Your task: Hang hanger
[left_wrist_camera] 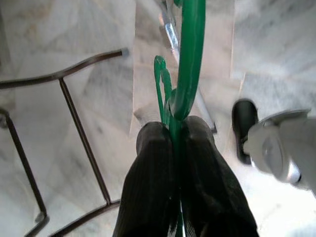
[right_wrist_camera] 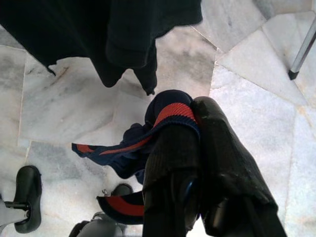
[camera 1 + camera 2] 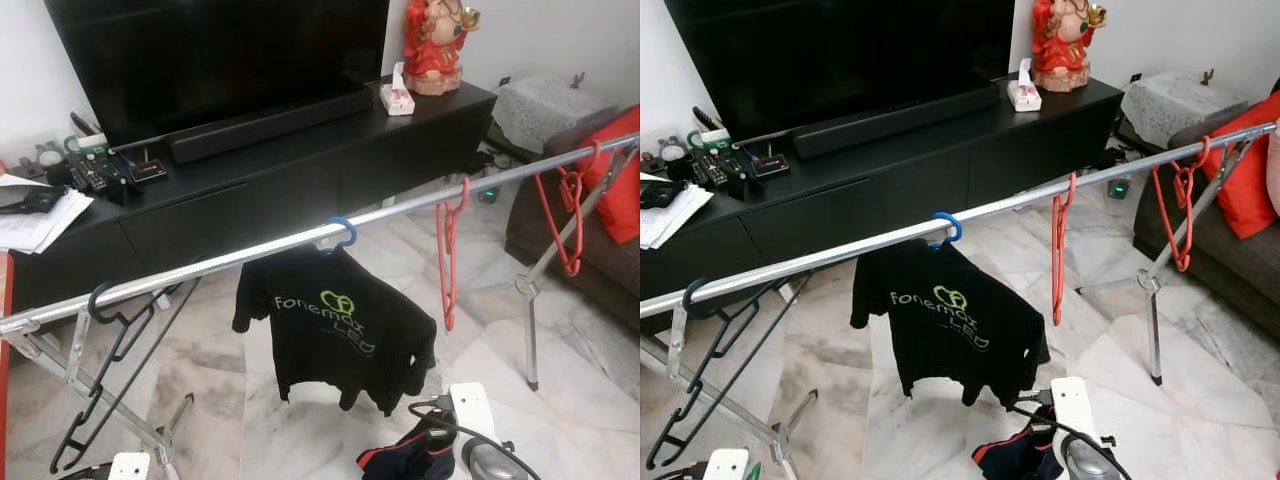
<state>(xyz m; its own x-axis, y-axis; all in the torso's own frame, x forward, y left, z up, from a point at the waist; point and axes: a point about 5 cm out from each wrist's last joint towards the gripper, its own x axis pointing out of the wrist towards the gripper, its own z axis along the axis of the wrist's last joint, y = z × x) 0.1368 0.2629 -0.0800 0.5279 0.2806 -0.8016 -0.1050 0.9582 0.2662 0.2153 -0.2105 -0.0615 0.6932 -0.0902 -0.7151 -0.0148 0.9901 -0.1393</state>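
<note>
Thin green plastic hanger pinched at its base in left tool, low at near left, long axis pointing up toward silver rail above and beyond. Right tool clenched on navy-and-red garment, near right.

Left end effector low at near left, black fingers pressed together on a green hanger, right end effector low at near right, fingers clamped on a navy-and-red garment, both wrists held low
</note>
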